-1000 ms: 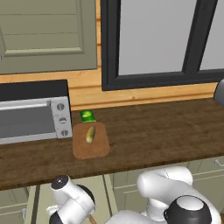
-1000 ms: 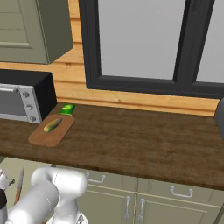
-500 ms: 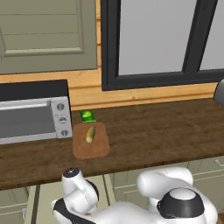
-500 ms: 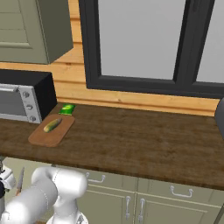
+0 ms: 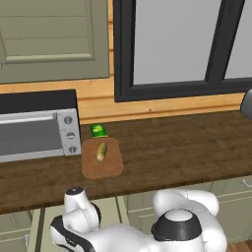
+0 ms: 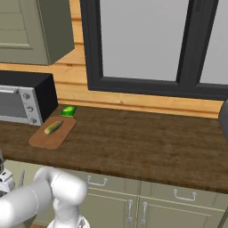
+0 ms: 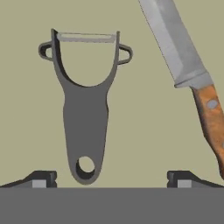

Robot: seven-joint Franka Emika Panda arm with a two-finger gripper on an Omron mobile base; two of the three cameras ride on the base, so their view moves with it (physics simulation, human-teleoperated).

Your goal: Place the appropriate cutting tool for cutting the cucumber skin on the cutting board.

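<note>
The dark grey peeler [image 7: 85,118] lies flat on a beige surface in the hand view, forked head away from me, handle end between my two fingertips. My gripper [image 7: 111,178] is open, its tips wide apart on either side of the handle and not touching it. On the dark counter, the brown cutting board [image 5: 102,160] [image 6: 52,133] holds the small cucumber [image 5: 102,151] [image 6: 53,127]. My arm reaches down below the counter's front edge at the left.
A knife [image 7: 183,65] with a silver blade and brown handle lies right of the peeler. A toaster oven [image 5: 37,125] [image 6: 24,103] stands left of the board, with a green packet [image 5: 98,130] [image 6: 67,111] behind it. Cabinet fronts [image 6: 133,207] run under the counter.
The arm has moved only slightly beneath the counter's edge. The board, cucumber and packet have stayed in place.
</note>
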